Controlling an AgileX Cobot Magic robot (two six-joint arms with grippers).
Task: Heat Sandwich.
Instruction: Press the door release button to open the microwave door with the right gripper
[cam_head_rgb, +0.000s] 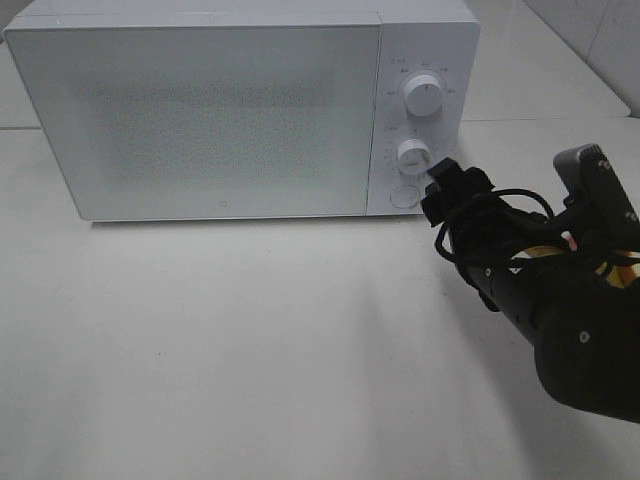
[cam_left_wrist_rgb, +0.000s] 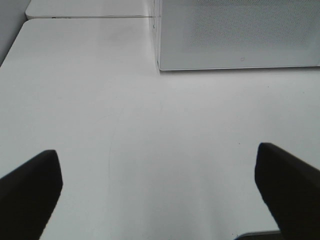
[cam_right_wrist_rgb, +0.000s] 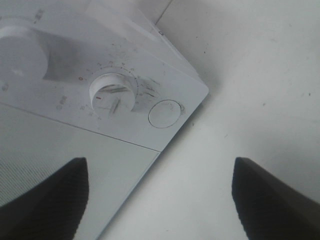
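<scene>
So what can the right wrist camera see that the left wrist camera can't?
Only the right wrist view shows the upper dial, the lower dial, the round button and the open right gripper. Only the left wrist view shows the microwave's corner far from the dials, the table seam and the open left gripper. Both show the door and the white table.

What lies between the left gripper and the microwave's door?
Only bare white tabletop. In the left wrist view, the stretch from the open left gripper to the microwave holds no object.
</scene>
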